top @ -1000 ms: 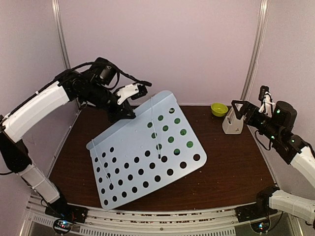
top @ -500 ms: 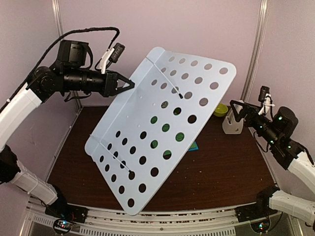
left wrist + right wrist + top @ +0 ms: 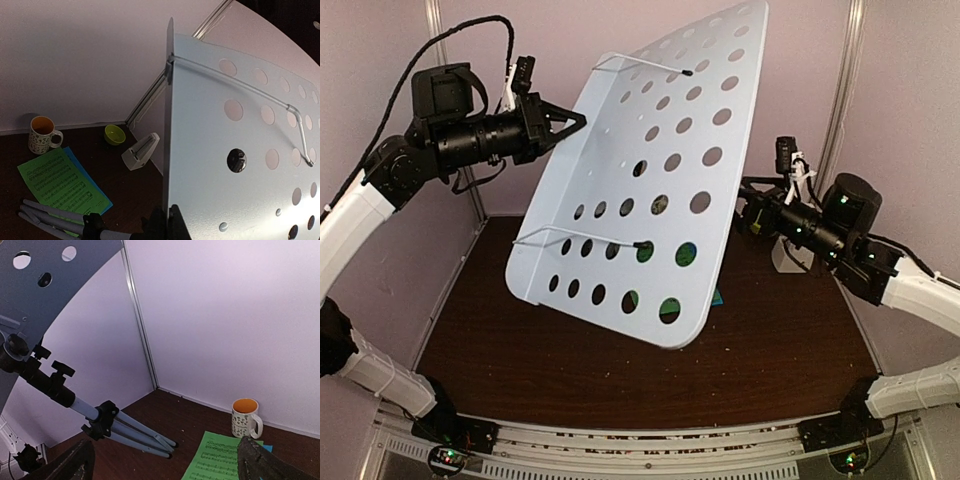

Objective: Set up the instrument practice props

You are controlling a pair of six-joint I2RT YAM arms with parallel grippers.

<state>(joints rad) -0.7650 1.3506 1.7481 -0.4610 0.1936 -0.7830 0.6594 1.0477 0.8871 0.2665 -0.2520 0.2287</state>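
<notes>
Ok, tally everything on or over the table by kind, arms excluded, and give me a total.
Music stand: 1
Music sheets: 2, the green sheet and the blue sheet under it
Metronome: 1
Mug: 1
Bowl: 1
Total: 6

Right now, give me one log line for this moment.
left hand: shut on music stand edge | right hand: open, holding nothing | stand: tilted, tripod legs folded | music sheets, metronome: on table
</notes>
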